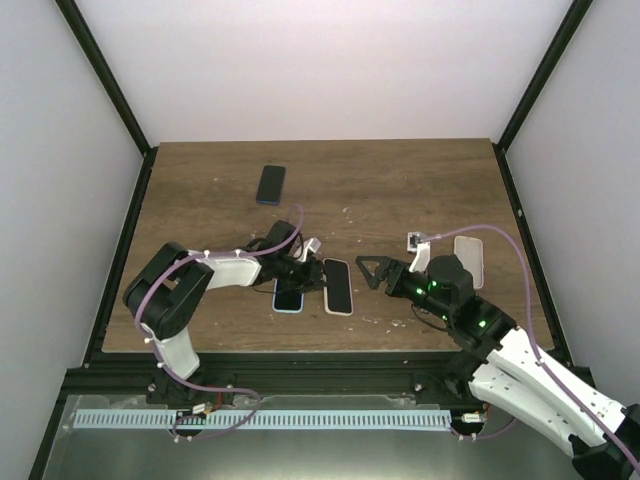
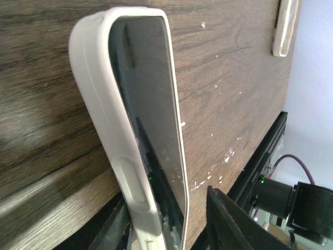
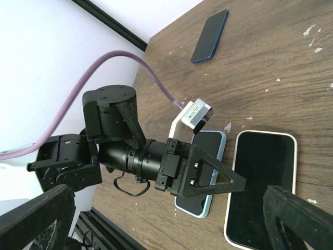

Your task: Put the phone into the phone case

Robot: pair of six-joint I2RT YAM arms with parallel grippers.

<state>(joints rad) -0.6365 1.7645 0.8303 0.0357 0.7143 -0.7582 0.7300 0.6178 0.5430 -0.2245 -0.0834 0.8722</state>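
Nearest to my bases, my right gripper [image 1: 367,273] hangs well above the table [image 1: 420,190] with its jaws spread as wide as they go, holding nothing and touching nothing. It faces left toward two phones side by side, the farther one flat, the nearer one tilted up at my left jaws. The closer of the pair to it is the cream-cased phone [image 1: 339,286], screen up, seated in its case with the cream rim showing all round. My left gripper [image 1: 312,272] sits at that phone's left side, reaching in over the blue-cased phone [image 3: 214,141], which lies just beside it. My left jaws stand only a little apart. From the wrist, one dark finger [image 2: 229,224] shows just clear of the cream-cased phone's screen edge, with a sliver of wood between them. I cannot tell whether the other finger touches the case. Farther right, well apart from the phones, a pale case [image 1: 469,260] lies on the wood. Farthest away, a dark blue phone [image 1: 271,184] lies alone.
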